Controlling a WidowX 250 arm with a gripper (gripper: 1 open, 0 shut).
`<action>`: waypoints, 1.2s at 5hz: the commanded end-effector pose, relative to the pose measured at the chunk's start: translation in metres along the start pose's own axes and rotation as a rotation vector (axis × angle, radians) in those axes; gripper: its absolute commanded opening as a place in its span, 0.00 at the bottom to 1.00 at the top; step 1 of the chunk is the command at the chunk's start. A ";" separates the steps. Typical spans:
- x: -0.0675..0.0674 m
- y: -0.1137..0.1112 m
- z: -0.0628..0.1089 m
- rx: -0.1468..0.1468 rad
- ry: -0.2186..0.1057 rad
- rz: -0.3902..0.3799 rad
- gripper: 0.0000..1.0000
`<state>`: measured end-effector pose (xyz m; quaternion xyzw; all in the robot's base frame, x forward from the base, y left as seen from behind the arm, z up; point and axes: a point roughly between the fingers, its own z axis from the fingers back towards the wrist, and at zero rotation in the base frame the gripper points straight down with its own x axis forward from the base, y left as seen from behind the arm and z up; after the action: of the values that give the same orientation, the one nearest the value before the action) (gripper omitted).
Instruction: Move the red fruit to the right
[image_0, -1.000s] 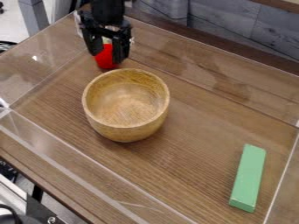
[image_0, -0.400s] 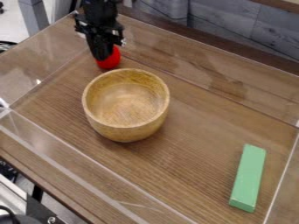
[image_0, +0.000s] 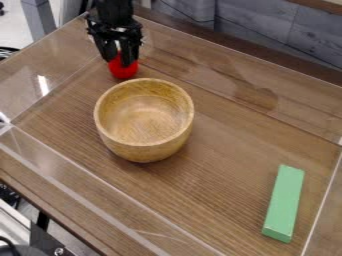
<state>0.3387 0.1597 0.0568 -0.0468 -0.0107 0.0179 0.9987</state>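
Red fruit (image_0: 123, 69): we see only its lower part; the gripper (image_0: 118, 52) covers the top, so no leafy top can be made out.
Grip contact: too small for us to tell.
Arm: cut off by the top edge.
Table (image_0: 241, 130): corners run past the frame.

Bright, even indoor light; soft glare streaks across the clear plastic walls (image_0: 40, 85), a faint shadow under the wooden bowl (image_0: 144, 120), everything low-resolution and slightly soft.
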 end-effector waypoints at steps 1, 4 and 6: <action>0.017 0.007 0.014 0.026 -0.058 0.020 0.00; 0.016 0.017 0.013 0.006 -0.042 0.002 0.00; 0.015 0.016 0.010 0.012 -0.039 0.009 1.00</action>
<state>0.3487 0.1731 0.0442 -0.0561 -0.0008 0.0241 0.9981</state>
